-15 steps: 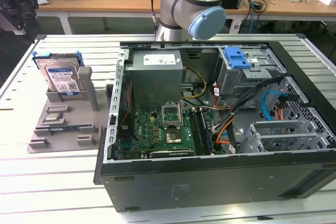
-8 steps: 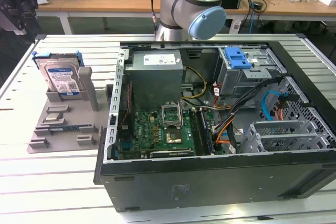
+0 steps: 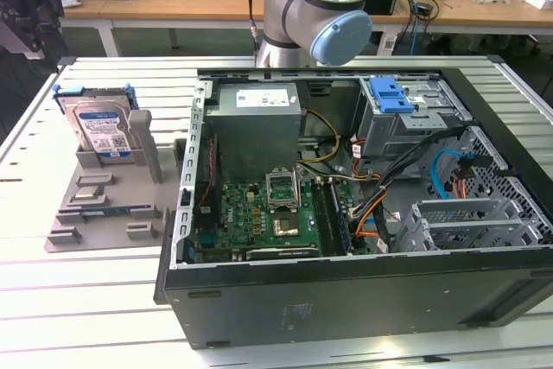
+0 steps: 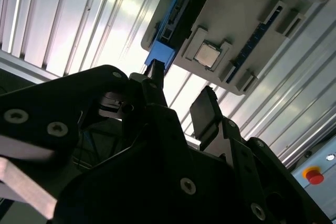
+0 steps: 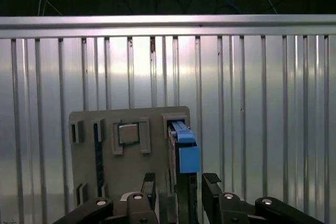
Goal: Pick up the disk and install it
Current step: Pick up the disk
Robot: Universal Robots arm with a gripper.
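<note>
The disk [image 3: 99,130], a silver-grey drive with a white-and-blue label and blue side rails, stands upright in a slot of the grey holder [image 3: 104,213] on the exterior view's left. Both wrist views look down on it edge-on: the disk [image 5: 181,145] with its blue rail end, and the disk [image 4: 181,11] at the holder's edge. My gripper [image 5: 179,184] is open, well above the holder, its two black fingers roughly in line with the disk's edge and nothing between them. In the second wrist view the gripper [image 4: 178,95] is likewise apart from the disk.
The open computer case [image 3: 346,300] lies on the slatted metal table, with a grey power-supply box [image 3: 255,127], a motherboard [image 3: 259,213] and a drive cage carrying a blue bracket [image 3: 393,92]. The holder [image 5: 89,182] also carries a square chip [image 5: 128,133]. A red button [image 4: 314,176] sits off the table.
</note>
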